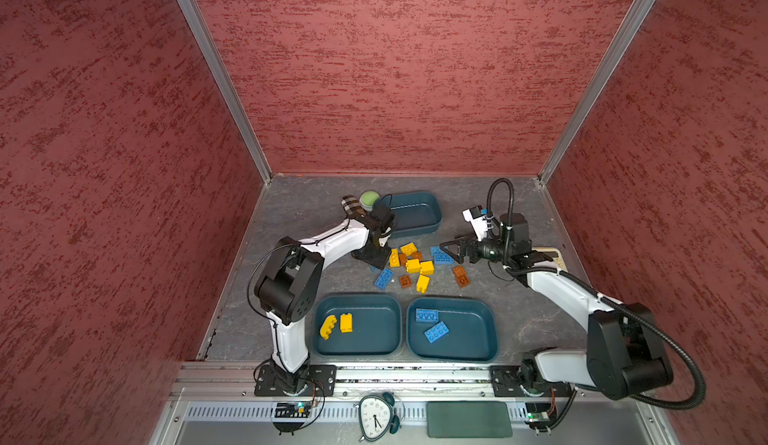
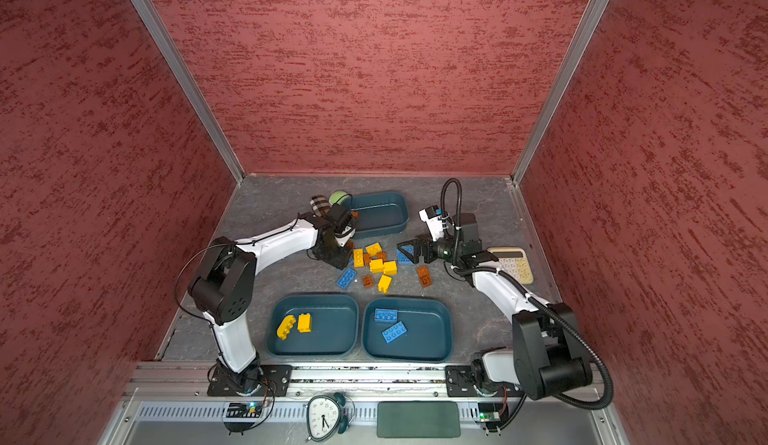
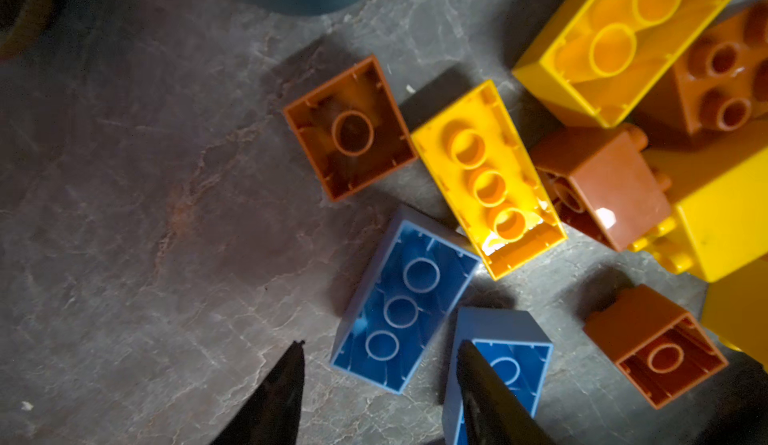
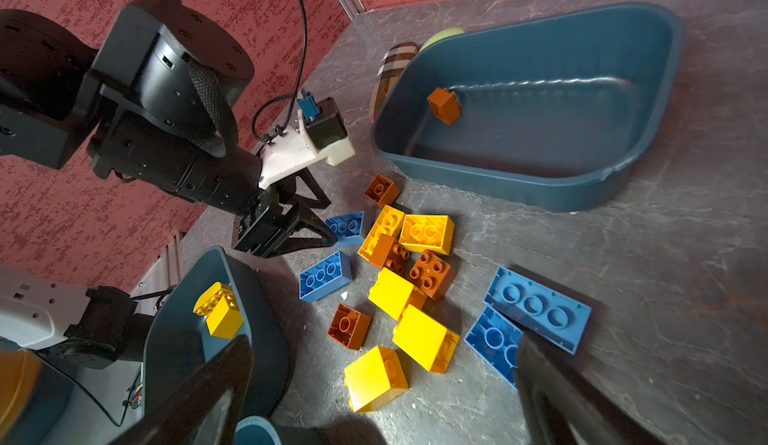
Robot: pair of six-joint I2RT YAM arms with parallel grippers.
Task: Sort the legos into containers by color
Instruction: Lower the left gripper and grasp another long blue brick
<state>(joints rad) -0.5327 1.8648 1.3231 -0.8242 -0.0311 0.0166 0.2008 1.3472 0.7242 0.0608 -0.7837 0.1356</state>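
Loose yellow, blue and brown legos (image 1: 413, 265) (image 2: 377, 265) lie heaped mid-table. Two yellow bricks (image 1: 345, 322) sit in the near left container (image 1: 320, 318). Two blue ones (image 1: 435, 332) lie in the near right container (image 1: 486, 330). The far container (image 1: 432, 210) (image 4: 623, 69) holds one brown brick (image 4: 444, 105). My left gripper (image 1: 376, 259) (image 3: 380, 349) is open, low at the heap's left edge. Its fingers straddle the end of an upturned blue brick (image 3: 405, 293), with another blue brick (image 3: 519, 339) behind one finger. My right gripper (image 1: 451, 253) (image 4: 382, 372) hangs wide open over a blue brick.
A plaid case (image 1: 352, 207) and a green-topped puck (image 1: 369, 198) stand left of the far container, close behind my left wrist. A calculator (image 2: 513, 264) lies under my right arm. An alarm clock (image 1: 377, 416) and a dark green pad (image 1: 468, 419) sit beyond the front rail.
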